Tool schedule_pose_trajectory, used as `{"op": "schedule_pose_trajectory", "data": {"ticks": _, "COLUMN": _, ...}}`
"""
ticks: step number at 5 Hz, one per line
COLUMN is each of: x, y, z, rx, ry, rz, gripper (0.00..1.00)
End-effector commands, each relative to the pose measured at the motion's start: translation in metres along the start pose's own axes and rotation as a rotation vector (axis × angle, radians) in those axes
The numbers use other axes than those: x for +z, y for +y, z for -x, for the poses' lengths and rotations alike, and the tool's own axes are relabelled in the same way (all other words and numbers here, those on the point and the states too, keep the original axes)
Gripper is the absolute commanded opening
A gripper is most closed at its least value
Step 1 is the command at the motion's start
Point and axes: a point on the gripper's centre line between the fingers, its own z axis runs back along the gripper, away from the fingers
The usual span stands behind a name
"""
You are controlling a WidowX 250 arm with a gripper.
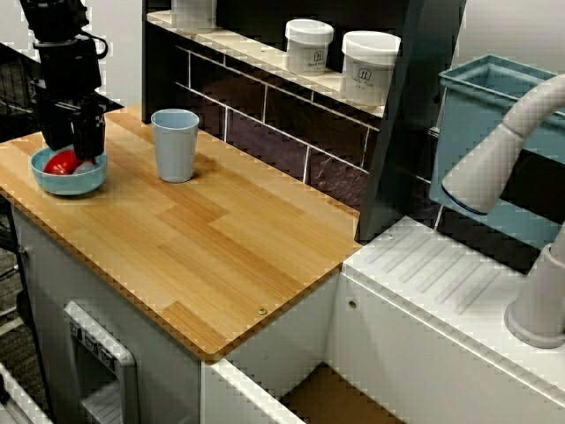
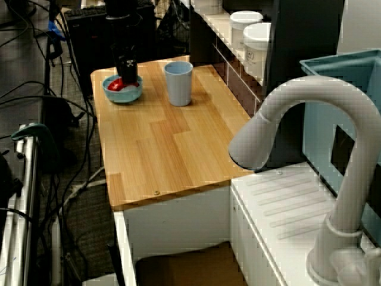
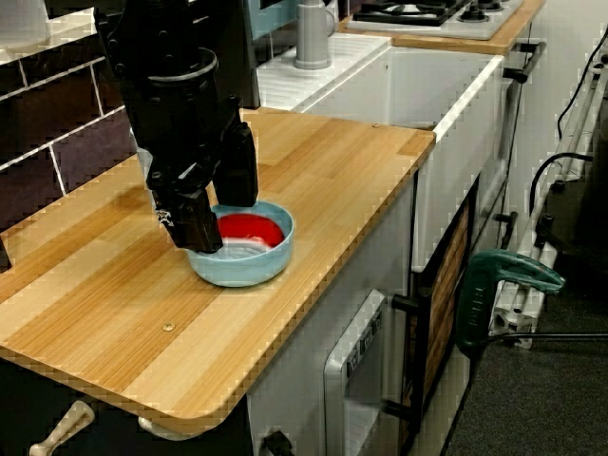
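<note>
At the counter's (image 1: 212,256) front corner farthest from the faucet (image 1: 494,168), the blue bowl (image 1: 93,181) sits mouth up, so the red piece (image 1: 60,163) rests loose inside. We note the gripper (image 1: 74,150) pointing straight down into the bowl, with its fingers apart and nothing seen between them. The red piece is blurred, so we cannot read its long axis. The cup (image 1: 175,146) stands upright nearby, toward the wall.

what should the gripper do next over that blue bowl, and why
Probably ease down a touch and shut on the red thing. The gripper hangs low at the far edge of the blue bowl, its fingers apart, and the red thing lies in the bowl right beside them. Whether a finger already touches it cannot be told from these views.
</note>
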Motion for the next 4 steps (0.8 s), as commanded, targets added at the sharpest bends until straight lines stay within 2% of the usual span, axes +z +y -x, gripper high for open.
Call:
{"op": "schedule_pose_trajectory", "data": {"ticks": 1, "x": 0.0102, "y": -0.0047, "z": 0.0052, "rx": -0.007, "ry": -0.027, "rz": -0.02, "gripper": 1.0}}
{"op": "schedule_pose_trajectory", "data": {"ticks": 3, "x": 0.0049, "y": -0.0067, "z": 0.0081, "rx": -0.008, "ry": -0.024, "rz": -0.028, "gripper": 1.0}}
{"op": "schedule_pose_trajectory", "data": {"ticks": 4, "x": 0.0027, "y": -0.008, "z": 0.0088, "rx": -0.008, "ry": -0.023, "rz": -0.031, "gripper": 0.9}}
